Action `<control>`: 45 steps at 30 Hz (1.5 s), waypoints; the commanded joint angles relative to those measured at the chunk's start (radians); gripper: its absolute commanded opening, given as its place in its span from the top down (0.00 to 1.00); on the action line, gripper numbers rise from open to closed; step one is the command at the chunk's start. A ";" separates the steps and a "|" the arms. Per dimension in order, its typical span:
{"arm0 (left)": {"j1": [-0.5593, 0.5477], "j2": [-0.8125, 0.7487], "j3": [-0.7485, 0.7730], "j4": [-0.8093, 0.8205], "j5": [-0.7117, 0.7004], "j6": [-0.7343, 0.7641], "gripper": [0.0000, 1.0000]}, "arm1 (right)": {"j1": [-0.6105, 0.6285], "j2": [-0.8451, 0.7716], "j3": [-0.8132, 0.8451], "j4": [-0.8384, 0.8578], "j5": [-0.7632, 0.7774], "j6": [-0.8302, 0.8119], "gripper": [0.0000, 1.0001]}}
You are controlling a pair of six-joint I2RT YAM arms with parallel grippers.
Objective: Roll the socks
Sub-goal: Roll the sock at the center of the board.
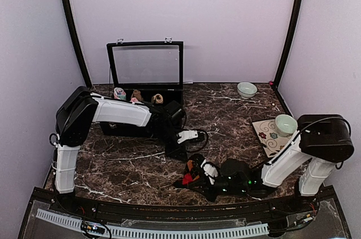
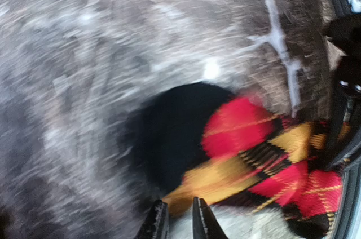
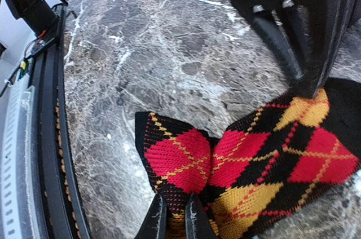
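Left arm reached across from the left side of the dark marble worktop (image 1: pixel 130 166). Behind its forearm, a black case (image 1: pixel 118 129) with the clear lid (image 1: pixel 146 64) stood up; small sock rolls (image 1: pixel 137 95) sat along its back edge.

Left tool (image 3: pixel 307 84) pointed down at front centre, tips right at the orange diamond edge of the argyle sock (image 3: pixel 254 166). Left wrist view was badly blurred: fingers (image 2: pixel 158 222) close together with a thin slit between. Couldn't tell whether they pinched fabric or only touched it.

Argyle sock lay flat on the worktop, front centre, just right of the left tool, near the front rail. Black knit, red and orange diamonds, plain black toe toward the left tool. It bunched in the middle like a bow tie.

Right tool (image 3: pixel 175 216) came in low from the right, fingers pressed together on the sock at the bunched middle.

Farther right: pale bowl (image 1: pixel 246 89) at the back, patterned mat (image 1: pixel 265 137) with a pale cup (image 1: pixel 285 124) on it, well apart from the sock.
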 commanded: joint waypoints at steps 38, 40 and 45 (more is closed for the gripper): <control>-0.047 -0.583 -0.446 -0.102 -0.015 0.398 0.11 | -0.244 0.366 -0.051 -0.183 -0.471 0.474 0.95; -0.116 -0.536 -0.450 -0.107 -0.057 0.435 0.25 | -0.249 0.373 -0.059 -0.159 -0.487 0.492 0.95; -0.222 -0.502 -0.467 0.015 -0.146 0.453 0.38 | -0.254 0.396 -0.065 -0.131 -0.499 0.516 0.95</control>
